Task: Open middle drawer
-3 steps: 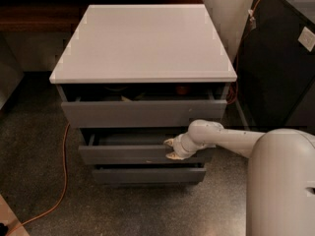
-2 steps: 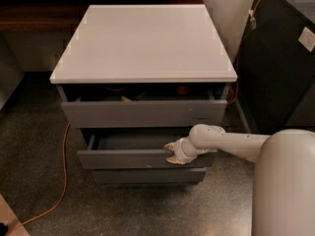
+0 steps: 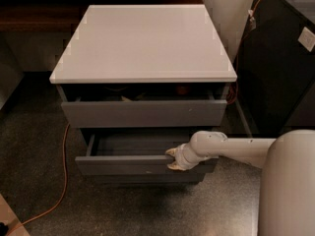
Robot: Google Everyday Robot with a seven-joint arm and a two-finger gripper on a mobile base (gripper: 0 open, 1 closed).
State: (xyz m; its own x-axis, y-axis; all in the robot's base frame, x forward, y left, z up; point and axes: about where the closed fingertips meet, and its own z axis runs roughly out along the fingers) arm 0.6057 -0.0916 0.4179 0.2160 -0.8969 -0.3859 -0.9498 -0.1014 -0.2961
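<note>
The middle drawer [image 3: 123, 165] is a matte grey drawer with a flat front. It stands pulled out partway from the cabinet, and its plain grey floor [image 3: 138, 144] shows. My gripper [image 3: 172, 159] is at the right part of the drawer's front. Its fingers are closed over the front's top edge, one finger [image 3: 170, 152] inside and one outside. My white arm [image 3: 236, 149] reaches in from the right.
The cabinet has a white top [image 3: 145, 38]. The top drawer [image 3: 142, 113] is slightly open with things inside. The bottom drawer [image 3: 147, 179] barely shows below. A black unit [image 3: 280, 58] stands at the right. An orange cable [image 3: 64, 181] lies on the floor at the left.
The middle drawer has slid further out toward the camera, showing more of its floor. My gripper has moved forward with the drawer front.
</note>
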